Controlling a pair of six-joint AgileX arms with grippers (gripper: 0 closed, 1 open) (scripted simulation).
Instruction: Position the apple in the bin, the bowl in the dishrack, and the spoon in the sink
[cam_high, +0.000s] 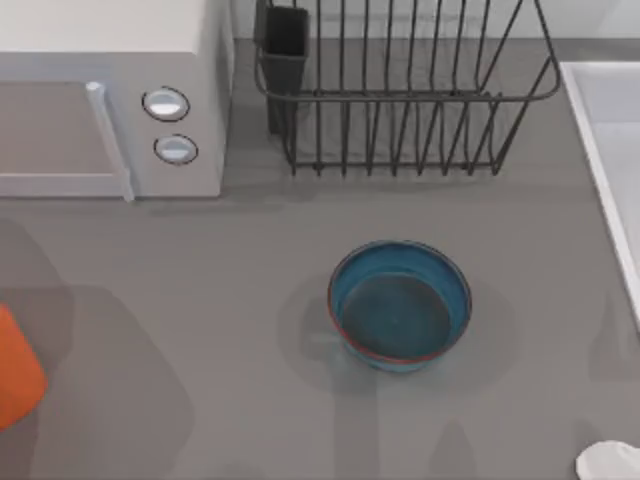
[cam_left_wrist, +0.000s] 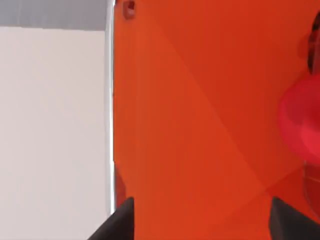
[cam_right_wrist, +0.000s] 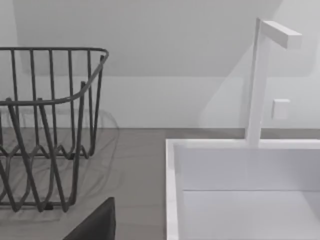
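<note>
The blue bowl (cam_high: 400, 305) stands upright on the grey table, in front of the dark wire dishrack (cam_high: 400, 90). At the table's left edge part of the orange bin (cam_high: 15, 370) shows. The left wrist view looks into the bin (cam_left_wrist: 200, 125). The red apple (cam_left_wrist: 302, 120) lies against the bin's orange inside. My left gripper (cam_left_wrist: 200, 225) hangs over the bin, open, with nothing between its fingers. The white spoon (cam_high: 610, 462) lies at the front right corner. The sink (cam_high: 605, 130) is at the right edge. My right gripper (cam_right_wrist: 97, 225) faces the dishrack (cam_right_wrist: 45, 125) and the sink (cam_right_wrist: 172, 200).
A white microwave (cam_high: 110, 100) with two round knobs fills the back left. A dark utensil cup (cam_high: 285, 55) sits at the dishrack's left corner. A white faucet (cam_right_wrist: 257, 80) rises behind the sink. Bare grey table surrounds the bowl.
</note>
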